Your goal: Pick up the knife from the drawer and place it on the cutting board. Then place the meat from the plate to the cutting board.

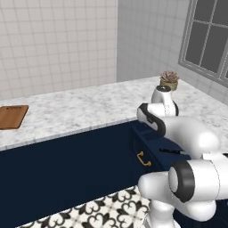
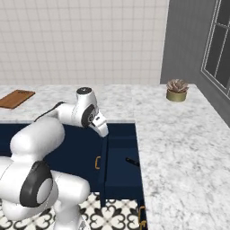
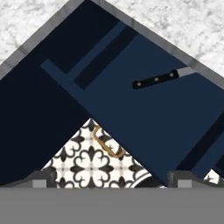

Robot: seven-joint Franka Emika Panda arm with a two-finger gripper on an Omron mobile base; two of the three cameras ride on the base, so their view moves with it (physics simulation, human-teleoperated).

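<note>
Wide-open claw [image 3: 112,177] above navy-blue drawer [image 3: 175,118]; could miss slim black-handled knife [image 3: 159,79] lying on drawer's floor.

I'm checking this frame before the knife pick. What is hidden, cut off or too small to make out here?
- Knife: hand view, blade tip hidden under the counter edge; left base view, blade partly hidden behind the arm.
- Cutting board: left base view, cut off by the left edge.
- Drawer: right base view, handle seen edge-on, shape unclear.
</note>
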